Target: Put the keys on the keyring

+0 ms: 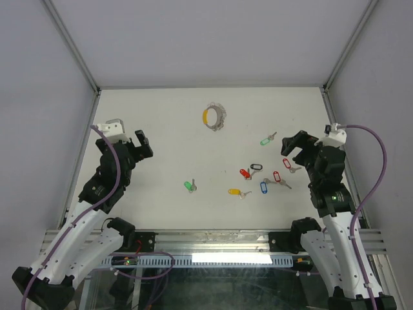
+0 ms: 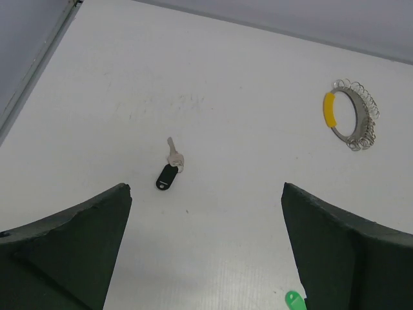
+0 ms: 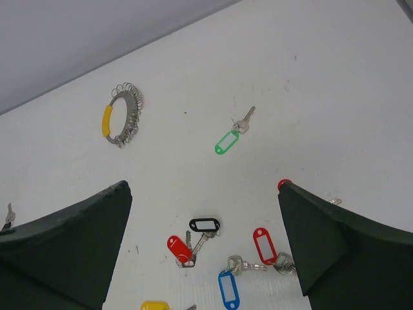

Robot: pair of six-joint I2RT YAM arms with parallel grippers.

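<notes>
- Top external view: the keyring (image 1: 214,117) lies flat on the far half of the white surface (image 1: 148,123), near the middle of its width, with its yellow segment (image 1: 206,117) on the left of the loop
- The keys lie loose on the surface, all apart from the keyring
- The green-framed key (image 1: 267,139) is the one nearest the ring, off to its right and nearer the arms
- A cluster sits right of centre: the black-framed key (image 1: 255,167) touching the solid red key (image 1: 244,173), then the red-framed key (image 1: 276,176), the blue key (image 1: 263,186) and the yellow key (image 1: 235,192)
- A solid green key (image 1: 189,186) lies alone, left of that cluster
- Another red key (image 1: 288,164) lies just beside the right jaws
- The left arm (image 1: 106,177) is at the left edge; the left jaws are spread wide and grip nothing
- The right arm (image 1: 329,181) is at the right edge; the right jaws are likewise spread wide and empty
- Left wrist view: a solid black key (image 2: 169,169) lies ahead between the two dark fingers (image 2: 71,252), touching neither; the keyring is at upper right
- Right wrist view: the cluster lies between the dark fingers (image 3: 64,245), and the keyring is farther off at upper left
</notes>
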